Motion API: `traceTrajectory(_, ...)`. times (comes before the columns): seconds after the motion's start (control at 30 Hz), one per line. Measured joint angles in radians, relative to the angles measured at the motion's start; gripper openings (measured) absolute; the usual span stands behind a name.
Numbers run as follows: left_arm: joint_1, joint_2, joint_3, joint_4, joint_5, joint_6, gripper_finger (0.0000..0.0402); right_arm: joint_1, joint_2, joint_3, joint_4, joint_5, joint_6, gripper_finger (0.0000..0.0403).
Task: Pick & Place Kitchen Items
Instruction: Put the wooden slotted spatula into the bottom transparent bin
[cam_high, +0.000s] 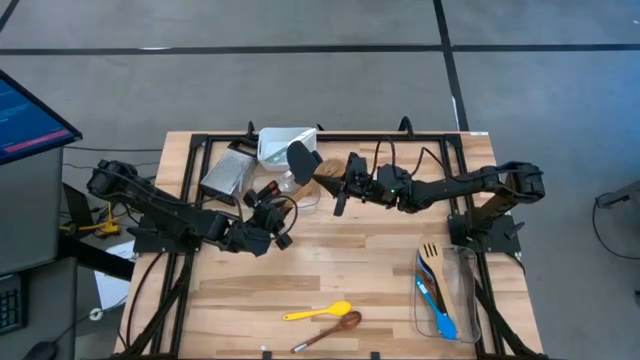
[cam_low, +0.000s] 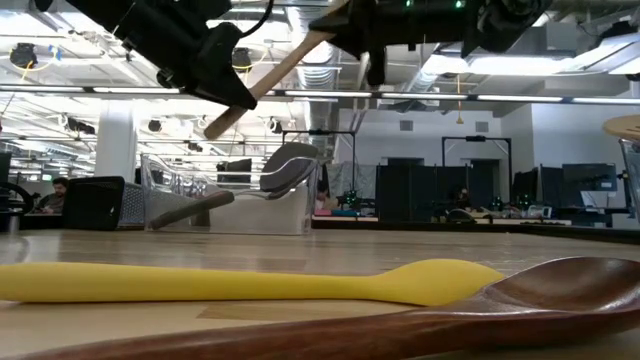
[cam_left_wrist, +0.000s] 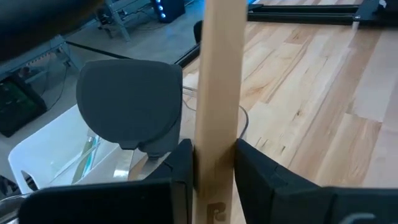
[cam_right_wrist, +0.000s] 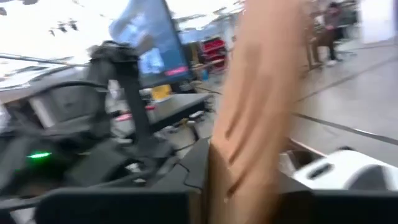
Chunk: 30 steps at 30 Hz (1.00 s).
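Nearest, on the front of the counter (cam_high: 240, 290): yellow silicone spoon (cam_low: 250, 281) and dark wooden spoon (cam_low: 420, 320) lying side by side, touching or nearly so, both untouched. To the right, clear tub (cam_high: 466, 300) holding a slotted wooden turner (cam_high: 430, 258) and a blue utensil (cam_high: 438, 315).

Mid-counter, raised in the air: light wooden spoon (cam_high: 318, 186). Left gripper (cam_left_wrist: 211, 168) clamped on its handle, fingers either side of the wood. Right gripper (cam_high: 348, 180) at the bowl end; right wrist view shows wood running up between its fingers, apparently closed on it, though how firm that grip is I cannot tell. So the spoon spans both arms, a handover by my reading.

Key relation: long axis runs from left gripper up and across to right gripper, tilted, handle end low on the left arm's side. Next move likely depends on one gripper letting go while the other carries.

Far side: second clear tub (cam_high: 284, 146) with a black spatula (cam_high: 301, 158) resting in it
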Motion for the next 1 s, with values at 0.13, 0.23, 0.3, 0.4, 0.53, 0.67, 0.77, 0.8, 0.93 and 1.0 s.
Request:
traceTrajectory(0.13, -0.002, 0.000, 0.000, 0.004, 0.006, -0.014, 0.0069, -0.003, -0.001, 0.000, -0.004, -0.072, -0.009, 0.0028)
traceTrajectory(0.23, -0.001, 0.000, -0.001, 0.004, 0.005, -0.021, 0.0080, -0.003, -0.007, 0.000, -0.028, -0.077, -0.015, 0.0027)
traceTrajectory(0.3, -0.002, 0.000, -0.001, 0.009, 0.002, -0.022, 0.0088, -0.003, -0.021, 0.000, -0.056, -0.086, -0.020, 0.0026)
traceTrajectory(0.4, -0.003, -0.004, 0.002, 0.024, -0.009, -0.023, 0.0101, -0.008, -0.052, -0.007, -0.152, -0.070, -0.047, 0.0025)
traceTrajectory(0.53, -0.003, -0.007, 0.001, 0.017, -0.004, -0.022, 0.0119, -0.016, -0.134, -0.004, -0.283, -0.065, -0.057, 0.0025)
traceTrajectory(0.67, -0.003, -0.022, 0.001, 0.012, -0.011, -0.019, 0.0139, -0.030, -0.212, -0.003, -0.408, -0.056, -0.055, 0.0025)
traceTrajectory(0.77, -0.002, -0.038, 0.001, 0.010, -0.011, -0.018, 0.0154, -0.053, -0.302, 0.009, -0.512, -0.058, -0.056, 0.0025)
traceTrajectory(0.8, -0.002, -0.044, 0.001, 0.012, -0.011, -0.018, 0.0158, -0.061, -0.332, 0.021, -0.570, -0.057, -0.056, 0.0025)
traceTrajectory(0.93, -0.002, -0.064, 0.001, 0.011, -0.010, -0.018, 0.0168, -0.081, -0.430, 0.118, -0.817, -0.049, -0.051, 0.0025)
traceTrajectory(1.0, -0.002, -0.070, 0.001, 0.011, -0.002, -0.018, 0.0170, -0.080, -0.465, 0.189, -0.945, -0.051, -0.048, 0.0025)
